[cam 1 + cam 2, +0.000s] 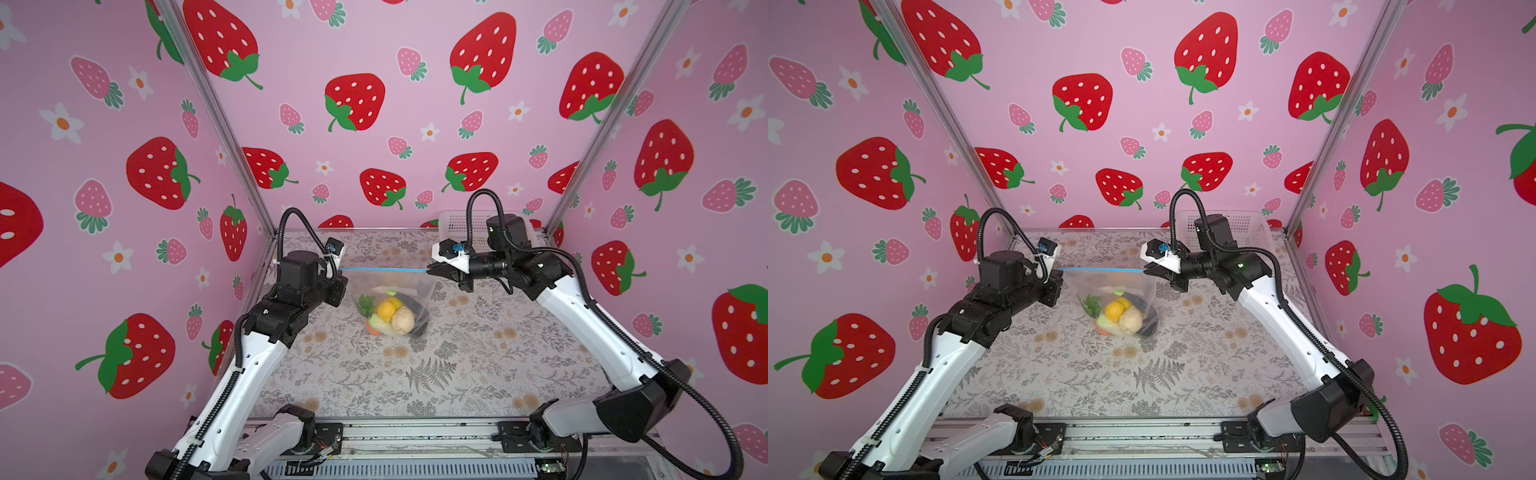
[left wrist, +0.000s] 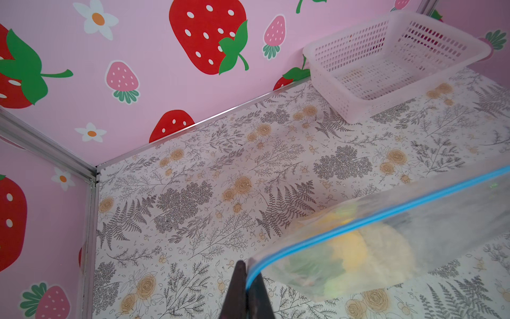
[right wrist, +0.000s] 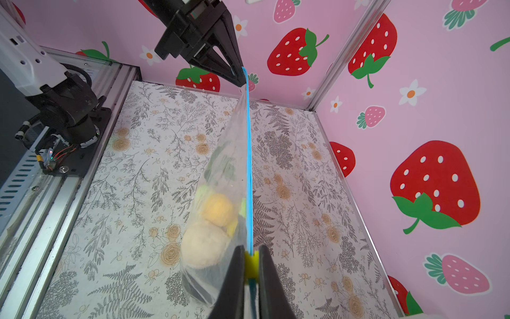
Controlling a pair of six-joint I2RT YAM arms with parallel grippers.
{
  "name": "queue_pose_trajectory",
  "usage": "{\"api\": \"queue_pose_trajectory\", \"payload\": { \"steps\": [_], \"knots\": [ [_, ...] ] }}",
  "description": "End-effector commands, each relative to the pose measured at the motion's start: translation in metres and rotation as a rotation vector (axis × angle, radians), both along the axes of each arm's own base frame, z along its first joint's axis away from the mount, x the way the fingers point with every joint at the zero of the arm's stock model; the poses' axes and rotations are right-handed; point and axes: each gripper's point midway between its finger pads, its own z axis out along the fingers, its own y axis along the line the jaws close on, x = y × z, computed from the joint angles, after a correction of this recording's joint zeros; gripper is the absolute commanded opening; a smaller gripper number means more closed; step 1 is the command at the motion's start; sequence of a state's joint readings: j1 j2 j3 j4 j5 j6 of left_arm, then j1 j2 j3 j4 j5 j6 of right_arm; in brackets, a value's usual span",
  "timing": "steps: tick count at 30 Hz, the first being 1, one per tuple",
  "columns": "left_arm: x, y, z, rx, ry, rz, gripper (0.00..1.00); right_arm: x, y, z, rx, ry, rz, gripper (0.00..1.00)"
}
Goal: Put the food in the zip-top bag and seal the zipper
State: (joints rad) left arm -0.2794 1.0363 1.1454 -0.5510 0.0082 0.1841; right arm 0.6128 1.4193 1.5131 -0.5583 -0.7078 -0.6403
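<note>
all food (image 1: 387, 311) in bag (image 1: 420, 287); left jaws clench zipper (image 1: 384, 269) end, right jaws grip slider (image 3: 251, 263); seal looks nearly done.

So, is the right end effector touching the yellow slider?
Touching: the right wrist view shows the right end effector clamped on the yellow slider, no gap.

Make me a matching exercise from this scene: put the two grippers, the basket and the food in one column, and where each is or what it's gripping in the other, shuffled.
Column one
1. left gripper
2. right gripper
3. white basket
4. food

Column two
A. inside the zip-top bag
B. jaws shut on the yellow slider
C. far right corner of the table
D. jaws shut on the zipper at its plain end

Pairs: 1-D, 2-B, 3-C, 4-A
</note>
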Motion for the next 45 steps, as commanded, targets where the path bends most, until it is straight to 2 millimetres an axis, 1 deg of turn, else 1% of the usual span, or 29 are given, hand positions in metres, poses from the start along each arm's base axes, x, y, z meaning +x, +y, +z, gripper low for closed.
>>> {"api": "queue_pose_trajectory", "payload": {
  "steps": [1, 16, 20, 24, 30, 35, 45],
  "knots": [
    [0.002, 0.017, 0.01, 0.018, -0.014, 0.075, 0.0, -0.007, -0.01, 0.014, 0.027, -0.025, -0.003, 0.0],
    [0.002, 0.018, 0.009, 0.014, -0.01, 0.078, 0.0, -0.005, -0.013, 0.013, 0.027, -0.027, -0.008, 0.0],
    [0.002, 0.011, 0.011, -0.02, 0.005, 0.053, 0.0, -0.006, -0.008, 0.012, 0.047, -0.02, 0.024, 0.0],
    [0.004, 0.003, 0.019, -0.063, 0.004, 0.029, 0.0, -0.006, -0.005, 0.009, 0.049, -0.014, 0.036, 0.0],
    [0.004, -0.009, 0.027, -0.118, 0.008, -0.014, 0.0, -0.007, -0.003, 0.012, 0.056, -0.018, 0.043, 0.0],
    [0.0, -0.01, 0.027, -0.125, 0.012, -0.021, 0.0, -0.008, -0.002, 0.009, 0.052, -0.013, 0.045, 0.0],
    [-0.007, -0.006, 0.032, -0.119, -0.006, -0.016, 0.0, -0.009, -0.002, 0.013, 0.055, -0.021, 0.04, 0.0]
  ]
}}
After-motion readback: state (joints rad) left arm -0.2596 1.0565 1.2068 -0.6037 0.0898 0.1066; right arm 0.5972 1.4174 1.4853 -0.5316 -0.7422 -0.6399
